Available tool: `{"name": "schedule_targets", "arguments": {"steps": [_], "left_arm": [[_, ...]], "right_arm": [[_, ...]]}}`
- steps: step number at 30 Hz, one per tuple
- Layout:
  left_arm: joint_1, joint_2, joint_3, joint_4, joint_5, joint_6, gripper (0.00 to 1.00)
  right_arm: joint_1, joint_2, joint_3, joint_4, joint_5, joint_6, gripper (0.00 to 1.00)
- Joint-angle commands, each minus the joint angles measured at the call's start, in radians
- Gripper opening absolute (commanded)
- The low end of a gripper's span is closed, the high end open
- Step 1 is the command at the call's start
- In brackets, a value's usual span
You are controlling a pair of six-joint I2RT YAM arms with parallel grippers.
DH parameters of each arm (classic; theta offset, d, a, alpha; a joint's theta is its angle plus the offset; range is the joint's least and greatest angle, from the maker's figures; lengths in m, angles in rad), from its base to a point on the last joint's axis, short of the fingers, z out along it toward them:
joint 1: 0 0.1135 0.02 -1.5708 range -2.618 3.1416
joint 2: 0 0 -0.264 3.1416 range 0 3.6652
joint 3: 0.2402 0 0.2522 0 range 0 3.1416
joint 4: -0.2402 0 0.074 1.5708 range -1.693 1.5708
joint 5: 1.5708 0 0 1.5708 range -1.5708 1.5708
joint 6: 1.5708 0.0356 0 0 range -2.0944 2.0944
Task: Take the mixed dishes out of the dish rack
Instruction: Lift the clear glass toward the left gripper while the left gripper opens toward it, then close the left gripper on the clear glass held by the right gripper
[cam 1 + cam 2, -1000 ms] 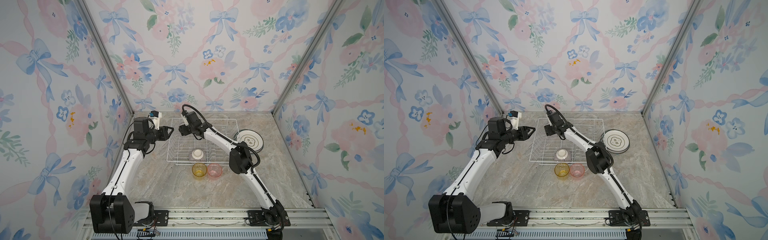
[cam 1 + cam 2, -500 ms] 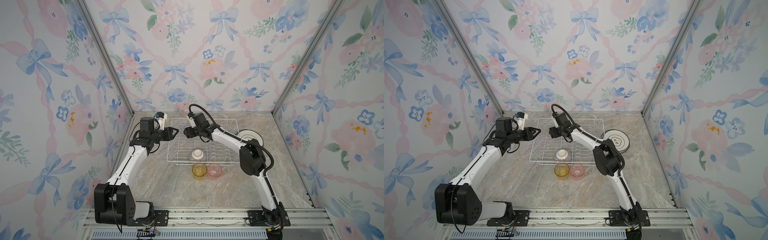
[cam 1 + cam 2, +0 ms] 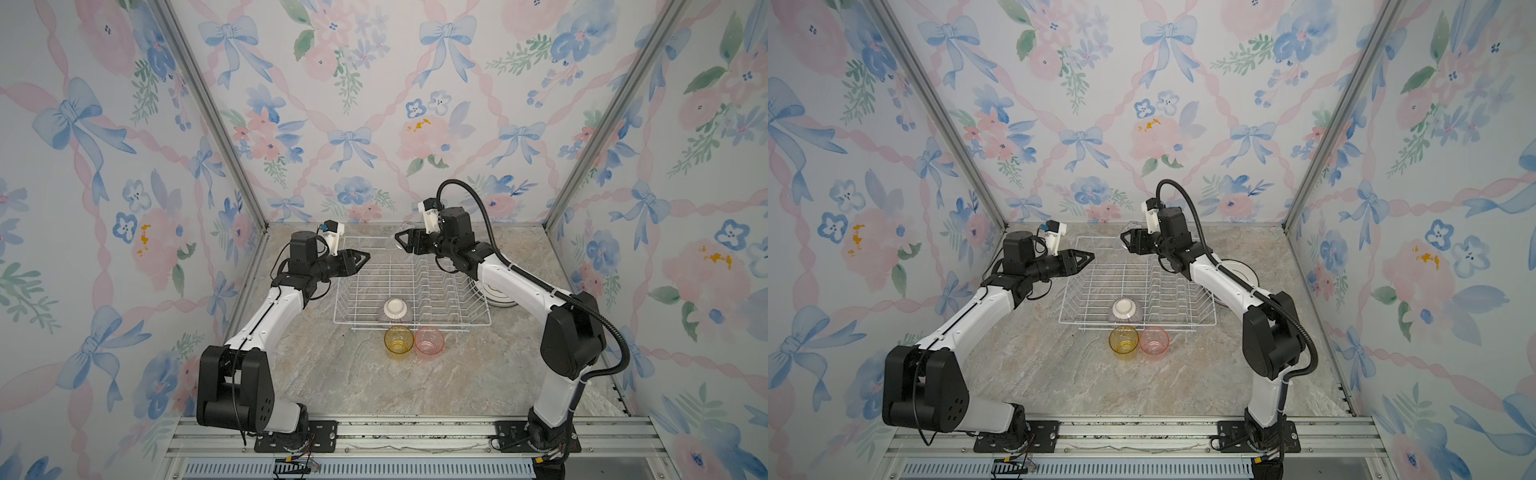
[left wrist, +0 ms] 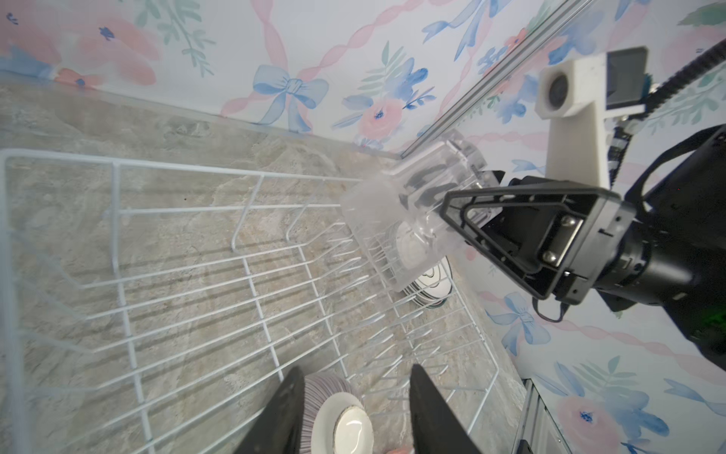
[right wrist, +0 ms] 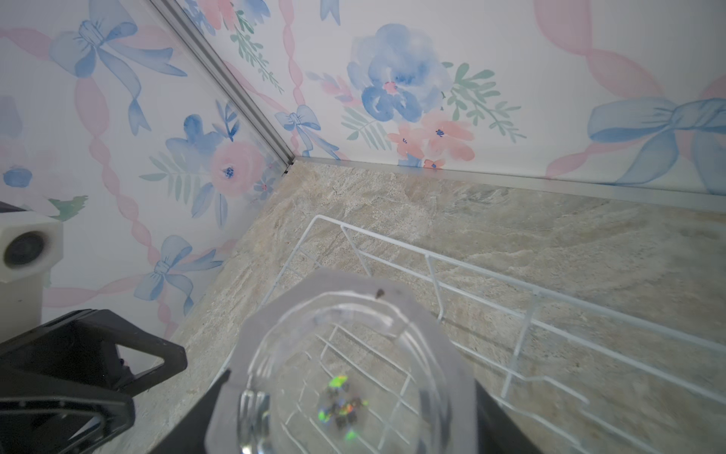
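Surface: a marble-patterned tabletop (image 3: 332,374), with a metal rail (image 3: 415,432) along the near edge.
Room: floral wallpaper walls (image 3: 374,104) close in the left, back and right sides.
Dish rack: the white wire dish rack (image 3: 365,291) (image 3: 1096,291) stands at the middle of the table toward the back wall, with its plate prongs on the right side.
Right gripper: the right gripper (image 3: 398,242) hangs above the rack's far edge, its jaws closed on a clear tumbler (image 4: 393,212) (image 5: 345,373) that lies sideways in the air, clear of the wires.
Left gripper: the left gripper (image 3: 365,257) (image 3: 1090,257) hovers over the rack's far left corner, pointing toward the right one, with its jaws partly parted and nothing between them.
Bowl: a purple-striped bowl (image 3: 394,309) (image 4: 338,416) sits upside down in the rack by the near rim, well below both grippers.
Tumblers out: a yellow tumbler (image 3: 399,340) and a pink tumbler (image 3: 429,340) stand side by side on the table just in front of the rack.
Plates: a stack of plates (image 3: 498,297) (image 4: 428,283) lies on the table just right of the rack, partly hidden by the right arm.
Open room: bare table spreads in front of the tumblers and left of the rack, and the rack's far edge is near the back wall.
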Motion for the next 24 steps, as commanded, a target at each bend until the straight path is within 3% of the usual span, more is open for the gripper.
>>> {"name": "schedule_targets", "arguments": {"steps": [1,9,24], "left_arm": [[-0.023,0.021,-0.031,0.239,0.125,-0.152,0.46],[-0.035,0.077,-0.05,0.486,0.196,-0.316,0.46],[-0.035,0.103,-0.063,0.596,0.204,-0.376,0.46]], "right_arm": [[0.0,-0.049,-0.056,0.126,-0.094,0.082,0.3],[-0.041,-0.086,-0.137,0.332,-0.205,0.262,0.28],[-0.041,-0.065,-0.167,0.522,-0.252,0.41,0.28]]}}
